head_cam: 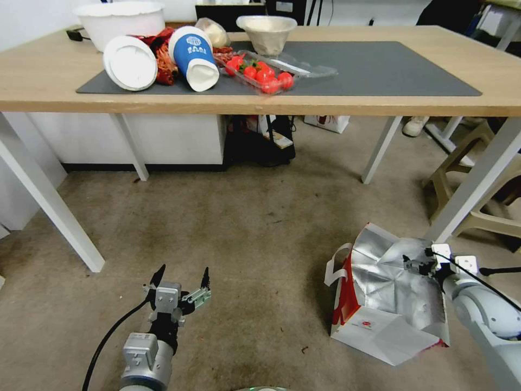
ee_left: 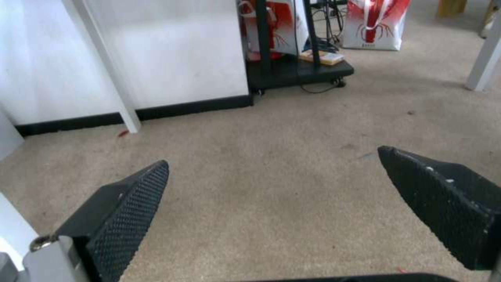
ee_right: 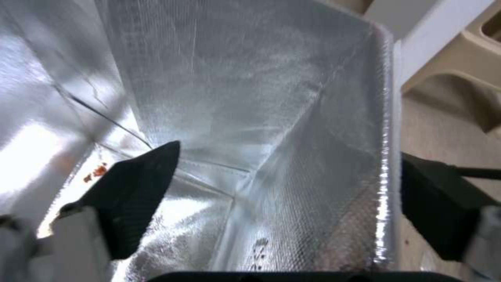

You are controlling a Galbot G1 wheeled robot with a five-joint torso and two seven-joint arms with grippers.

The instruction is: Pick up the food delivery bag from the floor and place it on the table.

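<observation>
The food delivery bag [head_cam: 380,304] stands on the floor [head_cam: 255,228] at the right, mouth open, with silver foil lining, a red side panel and white handles. My right gripper [head_cam: 429,263] is at the bag's far top rim. In the right wrist view the right gripper [ee_right: 289,150] is open and straddles the foil wall [ee_right: 250,98], one finger inside the bag and the other outside the rim. My left gripper [head_cam: 183,270] hangs open over bare floor at the lower left, and the left gripper [ee_left: 272,156] has nothing between its fingers. The table [head_cam: 32,81] stands ahead with a dark grey mat [head_cam: 380,65].
A white table leg [head_cam: 477,184] and a beige stool [head_cam: 488,217] stand right behind the bag. Cups, bowls and a tray of tomatoes [head_cam: 260,73] crowd the mat's left half. Under the table sit a black cart [ee_left: 297,70] and a red-and-white bag [ee_left: 373,23].
</observation>
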